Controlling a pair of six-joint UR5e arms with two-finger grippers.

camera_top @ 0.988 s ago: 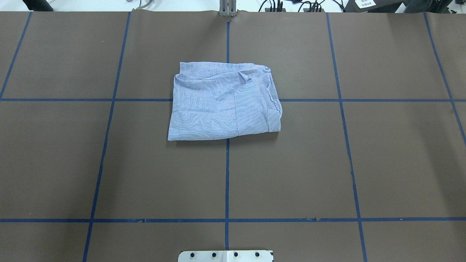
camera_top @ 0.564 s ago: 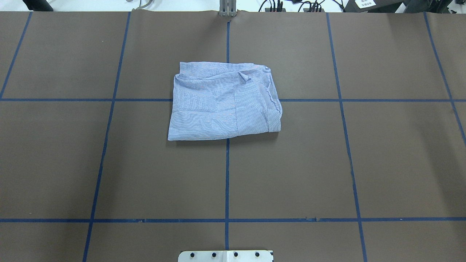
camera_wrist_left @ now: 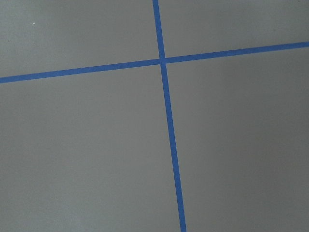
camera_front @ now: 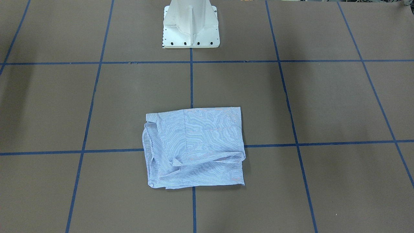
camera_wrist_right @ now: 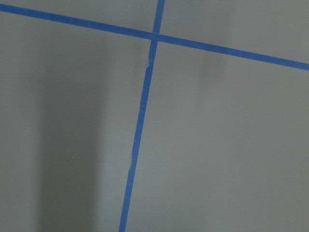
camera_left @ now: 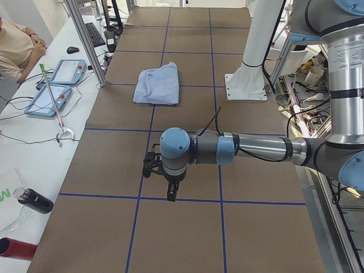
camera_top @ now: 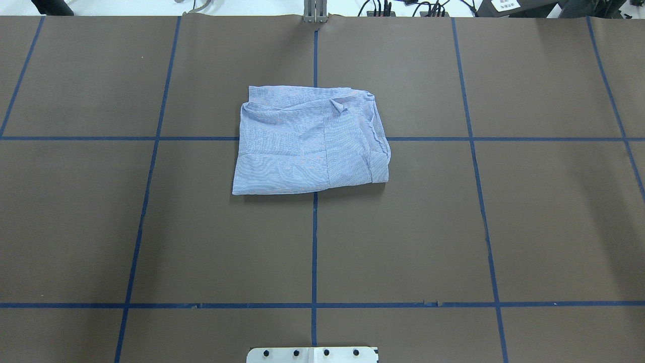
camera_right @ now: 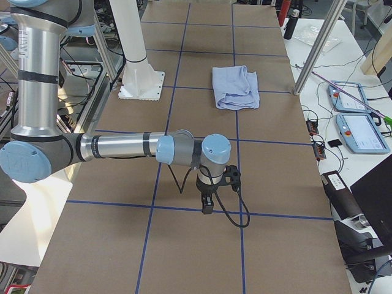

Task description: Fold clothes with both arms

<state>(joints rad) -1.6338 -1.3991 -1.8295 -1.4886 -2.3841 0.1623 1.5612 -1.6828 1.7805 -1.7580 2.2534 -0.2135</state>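
Judging from the compact, roughly square bundle, reckoned the folding done or close to it; found the light blue striped shirt (camera_top: 307, 146) lying flat over the crossing of 2 blue tape lines (camera_top: 504, 138) in the middle of the brown table (camera_top: 151, 227), touched by nothing. Noted a small upturned flap near the far edge and a rumpled, layered edge on the robot's right. Would have advised, for any last tidy, pinching 2 corners of 1 edge at once, lifting evenly, carrying the cloth over without dragging the lower layers, then pressing the crease before letting go. Saw the left arm (camera_left: 256, 149) stretched out level and high over bare table, well apart from the shirt, with the left gripper (camera_left: 169, 187) pointing down well above the table; saw the right arm (camera_right: 122, 147) mirrored at the opposite end, the right gripper (camera_right: 207, 199) likewise hanging downward. Could not tell the jaws' state, parted or closed, from these side views; made out only tape crossings and bare table through both wrist cameras.
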